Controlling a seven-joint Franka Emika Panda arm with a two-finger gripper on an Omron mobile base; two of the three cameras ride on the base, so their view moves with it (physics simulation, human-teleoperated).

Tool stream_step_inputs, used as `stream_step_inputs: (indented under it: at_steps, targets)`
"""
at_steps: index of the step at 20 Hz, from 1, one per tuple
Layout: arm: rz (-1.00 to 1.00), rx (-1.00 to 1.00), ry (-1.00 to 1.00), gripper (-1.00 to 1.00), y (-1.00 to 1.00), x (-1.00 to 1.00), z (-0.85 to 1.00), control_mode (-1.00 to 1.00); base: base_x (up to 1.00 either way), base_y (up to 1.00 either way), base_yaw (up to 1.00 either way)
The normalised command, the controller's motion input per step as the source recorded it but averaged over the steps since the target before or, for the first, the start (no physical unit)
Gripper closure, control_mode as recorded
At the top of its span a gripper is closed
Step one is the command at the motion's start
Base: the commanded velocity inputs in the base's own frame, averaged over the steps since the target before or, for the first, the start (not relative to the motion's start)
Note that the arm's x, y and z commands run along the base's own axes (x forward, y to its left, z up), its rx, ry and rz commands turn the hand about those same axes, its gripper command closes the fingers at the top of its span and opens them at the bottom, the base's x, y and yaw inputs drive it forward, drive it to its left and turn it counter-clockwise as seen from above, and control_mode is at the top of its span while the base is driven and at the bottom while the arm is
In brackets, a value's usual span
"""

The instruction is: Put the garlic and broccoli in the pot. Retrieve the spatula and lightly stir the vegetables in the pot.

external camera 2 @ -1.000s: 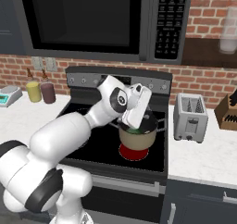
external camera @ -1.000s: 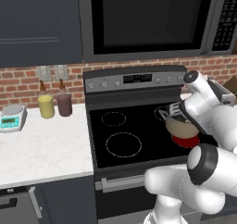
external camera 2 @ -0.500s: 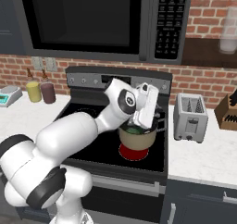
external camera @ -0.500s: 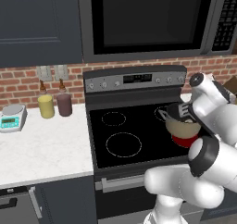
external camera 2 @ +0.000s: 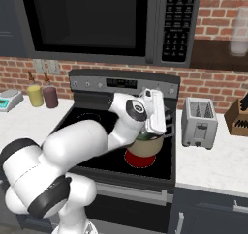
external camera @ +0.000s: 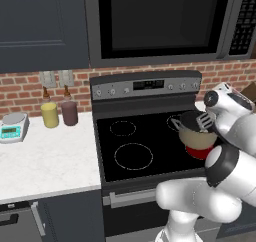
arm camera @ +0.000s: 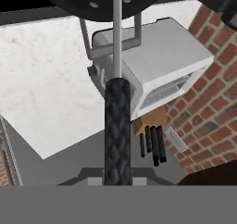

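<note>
On the stove's [external camera: 150, 151] front right burner stands the pot [external camera: 196, 136]. The spatula's [external camera: 204, 120] slotted head hangs over its rim. To the right, the gripper [external camera: 216, 117] is clenched on the spatula's black handle [arm camera: 116, 130]. I cannot make out the 2 vegetables inside. Stirring well likely means lowering the head inside, then slow small circles clear of the wall.

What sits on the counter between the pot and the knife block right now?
The toaster stands on the counter between the pot and the knife block, plain in the right base view.
</note>
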Motion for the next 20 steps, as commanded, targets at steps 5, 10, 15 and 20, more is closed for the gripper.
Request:
stream_step_inputs:
  at_steps: [5, 10, 15, 20]
  targets:
    - [0.2, -0.2, 0.03, 1.0, 0.04, 0.27, 0.0, -1.0, 0.0, 0.0, 0.0]
    - [0.18, -0.14, 0.13, 1.0, 0.19, 0.26, 0.0, -1.0, 0.0, 0.0, 0.0]
    - [0.07, -0.12, 0.16, 1.0, 0.21, 0.22, 0.0, -1.0, 0.0, 0.0, 0.0]
    - [0.0, -0.04, 0.1, 1.0, 0.14, 0.01, 0.0, -1.0, 0.0, 0.0, 0.0]
